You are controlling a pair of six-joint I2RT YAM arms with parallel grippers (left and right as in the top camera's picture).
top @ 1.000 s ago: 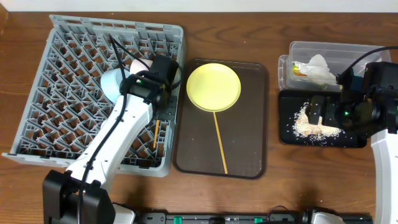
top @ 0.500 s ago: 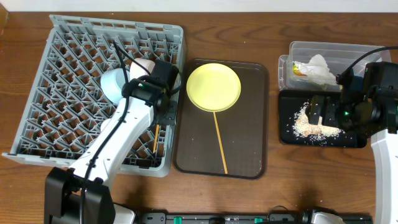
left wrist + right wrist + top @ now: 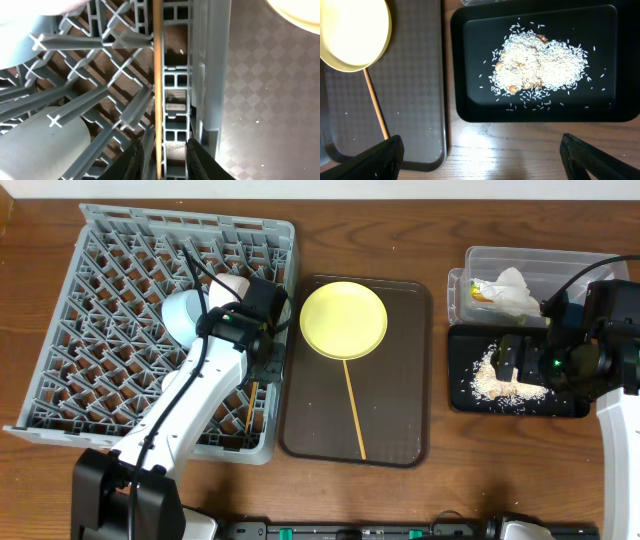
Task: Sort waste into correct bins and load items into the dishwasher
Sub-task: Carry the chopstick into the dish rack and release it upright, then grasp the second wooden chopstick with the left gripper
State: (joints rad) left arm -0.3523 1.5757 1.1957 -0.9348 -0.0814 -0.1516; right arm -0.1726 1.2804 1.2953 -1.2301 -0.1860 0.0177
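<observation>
**Chopstick Stood in Rack, Left Pincer Slackened Around It**

In the left wrist view, the left gripper [image 3: 167,161] had its fingers [image 3: 137,160] parted a little. A wooden chopstick [image 3: 157,75] ran up between them, with a visible gap on its right side, so it was released rather than pinched. Only the fingertips showed, cut off by the bottom edge. The chopstick lay along the right-hand wall of the grey dish rack [image 3: 215,75]. From overhead the arm covered most of it, leaving just a short lower stretch visible.

A light blue bowl [image 3: 180,315] sat among the rack's pegs, partly covered by the arm. Behind the wrist a white rounded piece [image 3: 228,283] peeped out, and whether it was a bowl or a cup could not be told. A pale blur in the wrist view's upper left corner was too close to identify.

The yellow plate [image 3: 343,320] rested on the brown serving tray [image 3: 400,380]. The second chopstick [image 3: 355,410] had its upper end at the plate's rim.

The right gripper [image 3: 485,155] hung wide open and empty over the black tray [image 3: 475,100], which held the rice crumbs [image 3: 540,62]. Its fingers showed only as dark corners. The clear tub [image 3: 560,260] held the napkin [image 3: 510,288] and the wrapper [image 3: 481,294], the wrapper mostly hidden behind the napkin.
</observation>
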